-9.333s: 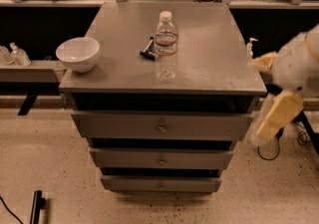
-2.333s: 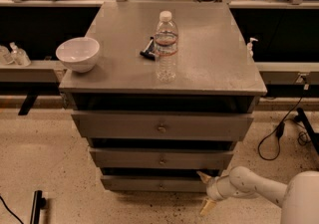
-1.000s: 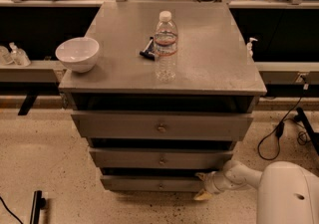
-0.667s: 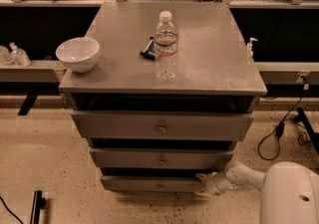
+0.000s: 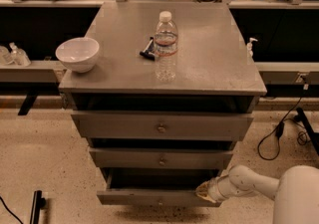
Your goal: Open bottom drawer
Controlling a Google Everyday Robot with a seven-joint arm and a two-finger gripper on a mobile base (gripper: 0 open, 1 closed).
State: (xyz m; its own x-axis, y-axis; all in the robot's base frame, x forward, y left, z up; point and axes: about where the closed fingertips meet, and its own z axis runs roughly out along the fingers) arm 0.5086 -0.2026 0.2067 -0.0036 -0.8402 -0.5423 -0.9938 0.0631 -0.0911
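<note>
The grey cabinet (image 5: 164, 81) has three drawers. The bottom drawer (image 5: 144, 197) is the lowest one, with a flat grey front and a small round knob (image 5: 160, 201). It stands pulled out a little, with a dark gap above its front. My gripper (image 5: 204, 191) is at the right end of the bottom drawer's front, touching or very close to it. My white arm (image 5: 249, 183) reaches in from the lower right. The two upper drawers (image 5: 162, 127) are shut.
On the cabinet top stand a white bowl (image 5: 77, 54), a clear water bottle (image 5: 165, 44) and a small black object (image 5: 147, 50). Black cables (image 5: 279, 136) lie on the floor at the right. A black bar (image 5: 36, 207) lies on the floor at the lower left.
My arm came in from the right and went down to the bottom drawer's right end. Since the last earlier frame the drawer front has slid out towards the camera, and the gripper moved with it.
</note>
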